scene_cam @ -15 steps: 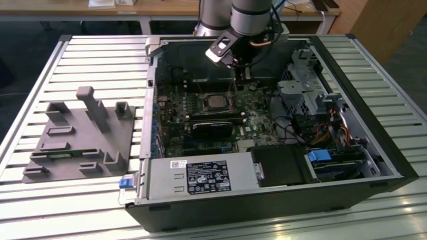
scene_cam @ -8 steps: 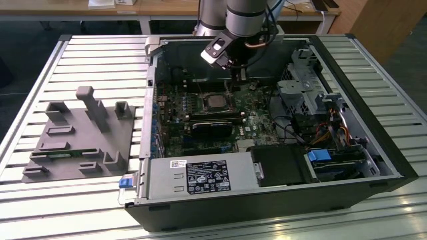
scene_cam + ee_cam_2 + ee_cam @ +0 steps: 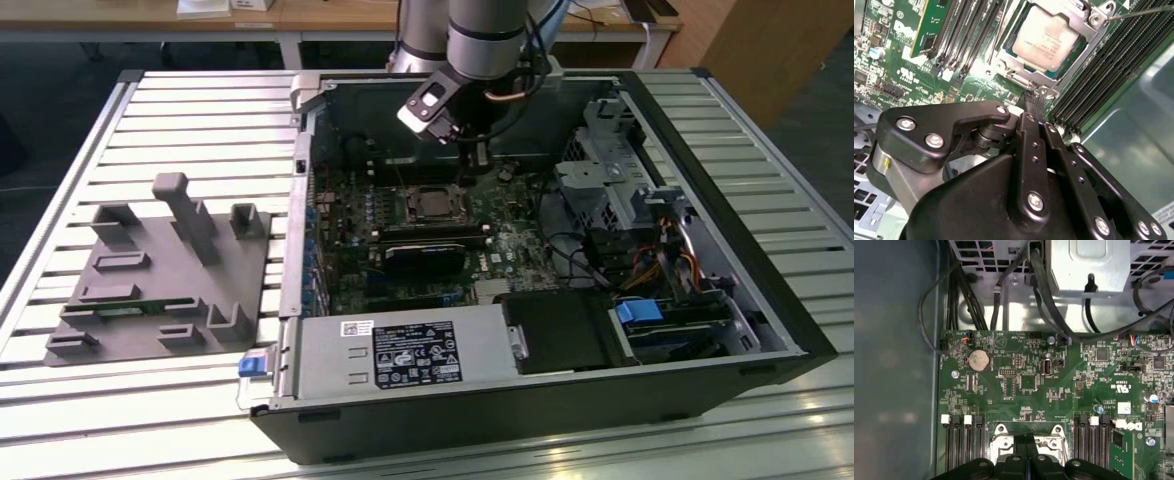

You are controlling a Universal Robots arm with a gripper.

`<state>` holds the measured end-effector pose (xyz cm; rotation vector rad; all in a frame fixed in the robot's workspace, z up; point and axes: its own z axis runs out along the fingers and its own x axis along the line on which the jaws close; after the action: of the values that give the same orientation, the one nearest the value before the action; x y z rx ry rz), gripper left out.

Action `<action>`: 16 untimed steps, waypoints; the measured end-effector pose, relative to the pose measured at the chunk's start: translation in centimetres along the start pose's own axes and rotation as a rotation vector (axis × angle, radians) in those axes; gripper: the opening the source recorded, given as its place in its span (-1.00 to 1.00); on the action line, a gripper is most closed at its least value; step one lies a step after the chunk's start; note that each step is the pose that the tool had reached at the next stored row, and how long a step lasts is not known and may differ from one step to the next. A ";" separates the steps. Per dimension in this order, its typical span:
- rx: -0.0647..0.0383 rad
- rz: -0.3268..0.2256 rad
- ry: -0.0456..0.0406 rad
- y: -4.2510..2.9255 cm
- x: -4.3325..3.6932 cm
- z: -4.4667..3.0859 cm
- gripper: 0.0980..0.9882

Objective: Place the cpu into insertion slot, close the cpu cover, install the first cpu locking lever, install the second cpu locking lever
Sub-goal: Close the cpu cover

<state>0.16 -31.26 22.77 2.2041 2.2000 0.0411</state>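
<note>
Jaws are pressing shut tip to tip, gripping nothing; the gripper (image 3: pixel 1032 100) is hovering just beside the slot (image 3: pixel 1004 64), where the cpu (image 3: pixel 1046 37) is lying under the cover (image 3: pixel 1081 39).

arm (image 3: pixel 483 35): silver-grey tube | wrist block (image 3: pixel 427 106): black | claw (image 3: pixel 1032 100): matte black, silver screws (image 3: pixel 1035 201)

Silvery cpu (image 3: pixel 1046 37) seated in insertion slot (image 3: pixel 412 205); cpu cover (image 3: pixel 1005 61) down.
</note>
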 end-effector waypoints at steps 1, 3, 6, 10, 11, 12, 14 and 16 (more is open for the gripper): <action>0.000 0.000 -0.0001 -0.13 0.00 0.10 -0.98; 0.001 0.000 0.0000 -0.67 0.00 0.23 -0.98; 0.001 0.000 -0.0001 -1.70 -0.01 0.38 -0.98; 0.001 0.000 -0.0001 -2.21 0.00 0.73 -0.98; 0.001 0.000 -0.0001 -2.25 0.00 0.85 -0.98; 0.001 0.000 -0.0001 -2.29 0.00 0.99 -0.98; 0.001 0.000 -0.0001 -2.46 0.00 1.28 -0.98; 0.001 0.000 -0.0001 -2.77 -0.01 1.48 -0.98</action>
<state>-2.55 -31.26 21.19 2.2047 2.2005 0.0399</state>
